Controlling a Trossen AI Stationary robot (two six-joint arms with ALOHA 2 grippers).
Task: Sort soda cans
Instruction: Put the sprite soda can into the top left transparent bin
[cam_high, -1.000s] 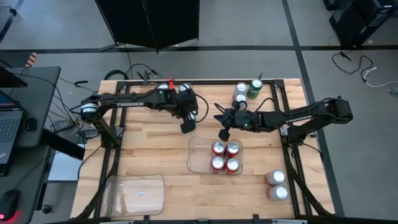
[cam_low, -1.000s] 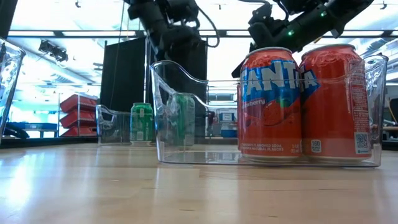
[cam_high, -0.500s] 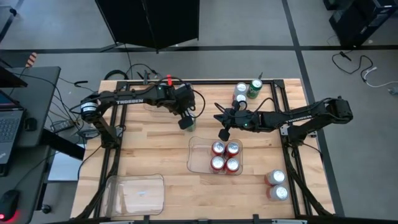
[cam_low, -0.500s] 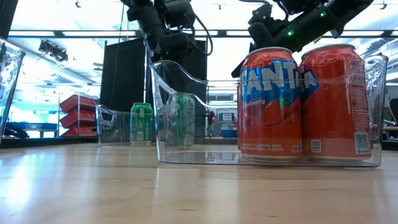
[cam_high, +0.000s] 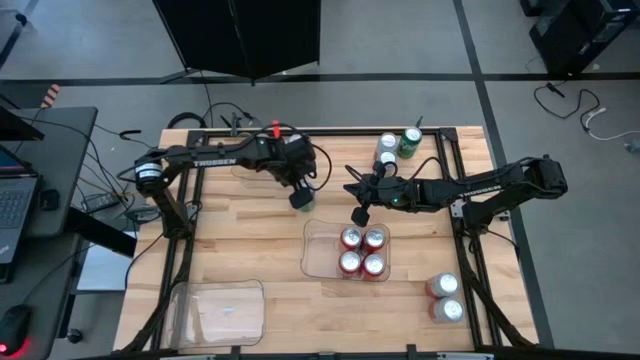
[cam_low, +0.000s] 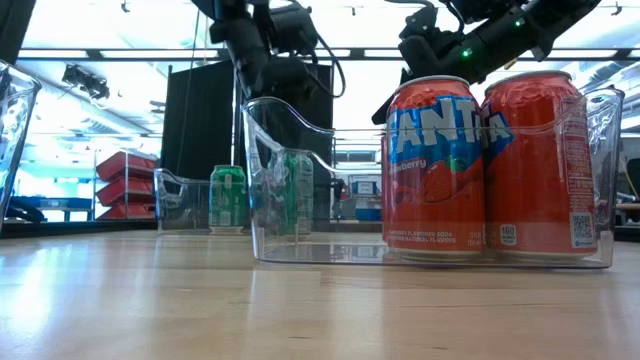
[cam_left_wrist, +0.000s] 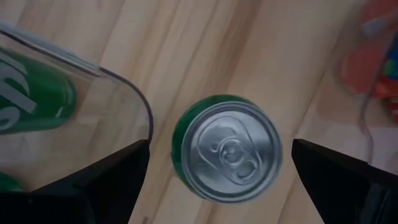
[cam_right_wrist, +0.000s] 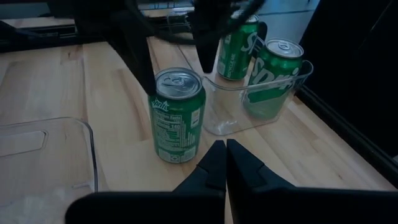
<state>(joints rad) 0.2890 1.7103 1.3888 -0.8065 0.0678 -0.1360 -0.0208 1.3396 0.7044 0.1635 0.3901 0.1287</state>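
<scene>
Going from the left side of the table on my overhead cam: there's an empty clear tray (cam_high: 222, 312) down at the near left corner, and up at the far edge my left arm reaches in over another small clear tray (cam_right_wrist: 261, 102) that already has two green cans (cam_right_wrist: 274, 71) in it. My left gripper (cam_high: 303, 196) is hanging right above a third green can (cam_left_wrist: 226, 148) that stands upright on the bare wood just beside that tray, fingers spread wide on either side of it, not touching it as far as I can see. In the middle sits the tray (cam_high: 318, 250) with four red cans (cam_high: 362, 251) packed in a square at its right end; they look huge on the low cam (cam_low: 435, 168). My right gripper (cam_high: 361, 213) hovers just behind that tray, fingers pressed together with nothing between them, pointing at the loose green can. Further right, at the far edge, two silver-white cans (cam_high: 387, 150) stand next to one more green can (cam_high: 410, 140). Two more silver-white cans (cam_high: 445, 297) wait together at the near right corner.
</scene>
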